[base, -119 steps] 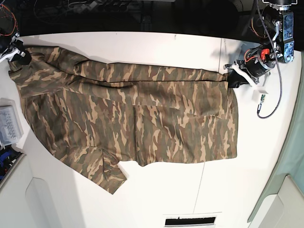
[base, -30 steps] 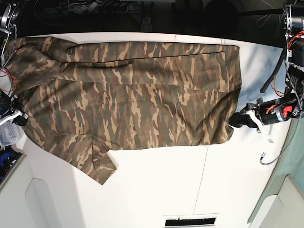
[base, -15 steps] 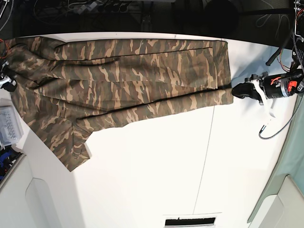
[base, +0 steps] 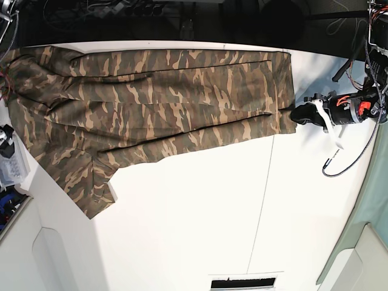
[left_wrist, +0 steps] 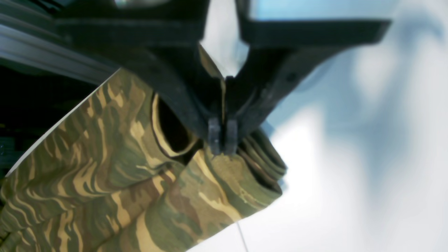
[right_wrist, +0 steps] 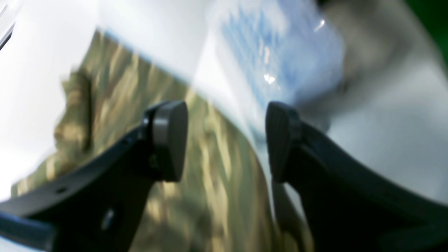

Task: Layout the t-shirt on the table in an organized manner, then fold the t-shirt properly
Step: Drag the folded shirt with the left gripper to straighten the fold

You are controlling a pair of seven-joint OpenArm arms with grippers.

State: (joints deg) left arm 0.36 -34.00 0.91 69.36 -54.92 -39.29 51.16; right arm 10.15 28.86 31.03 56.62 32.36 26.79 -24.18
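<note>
The camouflage t-shirt (base: 157,103) lies as a long folded band across the far half of the white table (base: 200,224), one sleeve (base: 94,188) sticking out toward the front left. My left gripper (base: 297,115) is shut on the shirt's right-hand corner. The left wrist view shows its pads (left_wrist: 214,134) pinching layered fabric (left_wrist: 105,168) just above the tabletop. My right gripper (right_wrist: 225,140) stands open with nothing between its pads, and blurred t-shirt cloth (right_wrist: 217,189) lies below it. In the base view it sits at the far left edge, barely seen.
A clear plastic box (base: 12,162) rests at the table's left edge. A thin seam (base: 264,200) runs front to back across the table. A black slot (base: 242,282) marks the front edge. Cables (base: 339,160) hang by the left arm, with dark clutter beyond the far edge.
Earlier both grippers carried the shirt's near edge toward the far side, folding it. Since then the right gripper has opened, let go of the shirt's left end and pulled away.
</note>
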